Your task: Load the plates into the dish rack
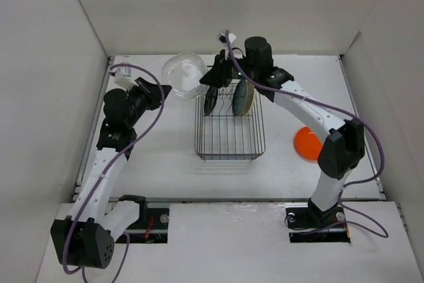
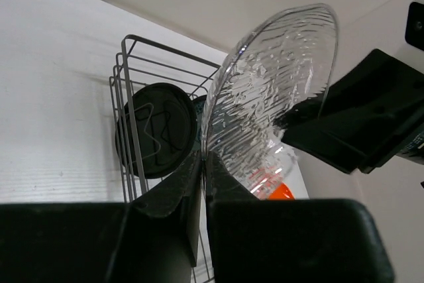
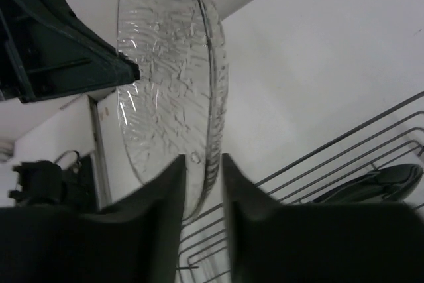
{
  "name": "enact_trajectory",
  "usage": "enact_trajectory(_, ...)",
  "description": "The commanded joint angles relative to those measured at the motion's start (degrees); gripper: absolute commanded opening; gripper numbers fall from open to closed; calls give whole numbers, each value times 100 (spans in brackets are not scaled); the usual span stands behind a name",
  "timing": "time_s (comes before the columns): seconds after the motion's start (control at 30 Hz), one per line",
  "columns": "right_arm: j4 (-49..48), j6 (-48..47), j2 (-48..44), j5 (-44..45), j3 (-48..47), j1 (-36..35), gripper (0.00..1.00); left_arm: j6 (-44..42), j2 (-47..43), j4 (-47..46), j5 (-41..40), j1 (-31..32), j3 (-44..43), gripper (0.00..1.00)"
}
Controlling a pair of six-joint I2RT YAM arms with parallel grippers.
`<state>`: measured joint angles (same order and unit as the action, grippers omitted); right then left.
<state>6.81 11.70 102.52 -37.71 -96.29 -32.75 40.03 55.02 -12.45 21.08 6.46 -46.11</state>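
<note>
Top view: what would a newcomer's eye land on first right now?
The clear glass plate, held in the air at the far left corner of the dish rack, left pincer clamped on its rim and right pincer gripping it too. Then the orange plate on the table right of the rack, partly hidden by the right arm.

top external: high and behind, looking down over the whole table point(image 1: 165, 164) | left wrist: close, tilted up at the clear glass plate point(image 2: 271, 97) | right wrist: close, same plate seen obliquely | shared by all: plate, dish rack point(image 1: 228, 142)
</note>
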Motion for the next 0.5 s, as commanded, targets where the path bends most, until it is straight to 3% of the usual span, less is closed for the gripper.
enact_trajectory(0.0, -364, 165, -13, 193, -373, -65, 21, 75, -71, -557, 220, 40, -12, 0)
enact_trajectory(0.07, -364, 253, -13, 334, -434, -65, 13, 75, -9, -557, 221, 40, -12, 0)
enact_trajectory(0.1, -364, 332, -13, 335, -434, -65, 0, 75, -9, -557, 160, 40, -12, 0)
enact_trajectory(0.2, -364, 577, -152, 826, -435, -117, 0, 137, 60, -409, -51, 40, -12, 0)
enact_trajectory(0.23, -364, 674, -232, 975, -434, -117, 0, 137, 61, -329, -112, 40, -65, 6)
enact_trajectory(0.27, -364, 788, -319, 1438, -339, -117, 0, 137, 122, -181, -217, 40, -65, 14)
enact_trajectory(0.3, -269, 894, -425, 1782, -286, -178, 0, 76, 175, -66, -314, 40, -126, 32)
enact_trajectory(0.37, 310, 1061, -689, 2668, -285, -257, 0, 75, 175, 223, -559, 40, -188, 48)
enact_trajectory(0.4, 599, 1062, -750, 3813, -346, -397, 0, 75, 175, 338, -674, 40, -249, 61)
enact_trajectory(0.43, 1081, 1062, -803, 4355, -460, -468, 0, 75, 227, 444, -762, 40, -311, 89)
enact_trajectory(0.47, 1373, 1149, -804, 4891, -565, -538, 0, 75, 228, 558, -868, 40, -311, 97)
